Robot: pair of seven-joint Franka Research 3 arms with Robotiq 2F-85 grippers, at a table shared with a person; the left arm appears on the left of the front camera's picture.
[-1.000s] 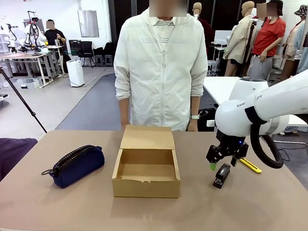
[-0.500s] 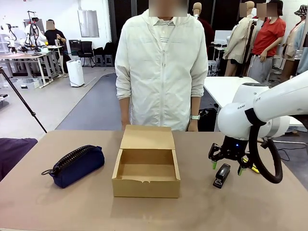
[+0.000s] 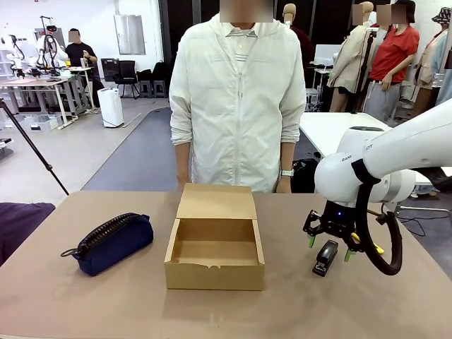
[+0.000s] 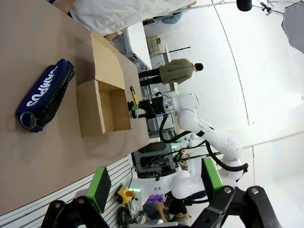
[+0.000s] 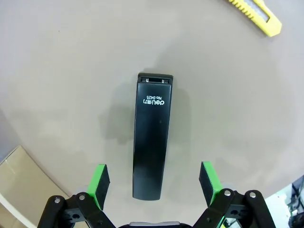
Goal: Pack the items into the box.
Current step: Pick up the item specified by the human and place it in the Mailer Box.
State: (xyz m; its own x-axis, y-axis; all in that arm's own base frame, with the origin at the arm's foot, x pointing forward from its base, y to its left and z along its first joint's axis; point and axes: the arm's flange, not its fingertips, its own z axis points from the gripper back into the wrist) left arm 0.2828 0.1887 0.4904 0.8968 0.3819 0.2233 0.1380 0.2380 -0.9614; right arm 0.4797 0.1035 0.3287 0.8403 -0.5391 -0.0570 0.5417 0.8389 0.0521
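Observation:
The open brown cardboard box [image 3: 214, 244] stands mid-table with its flap lid laid back toward the person; it also shows in the left wrist view [image 4: 102, 107]. A navy zip pouch [image 3: 111, 242] with a metal ring lies left of it [image 4: 45, 95]. The small black stapler-like tool [image 3: 325, 257] lies flat on the table right of the box. My right gripper [image 3: 328, 246] hangs open just above it, green pads to either side. In the right wrist view the tool [image 5: 152, 135] lies lengthwise between the open fingers [image 5: 153, 183]. My left gripper [image 4: 154, 183] is open, high off the table, holding nothing.
A yellow-and-black utility knife [image 5: 254, 14] lies beyond the tool, partly behind my right arm in the front view [image 3: 373, 246]. A person in a white jacket [image 3: 236, 99] stands at the far edge behind the box. A dark cloth [image 3: 21, 219] sits at the table's left edge.
My right gripper has turned on its wrist and sunk over the black tool, so both green pads now flank it. Pouch, box and tool have not moved.

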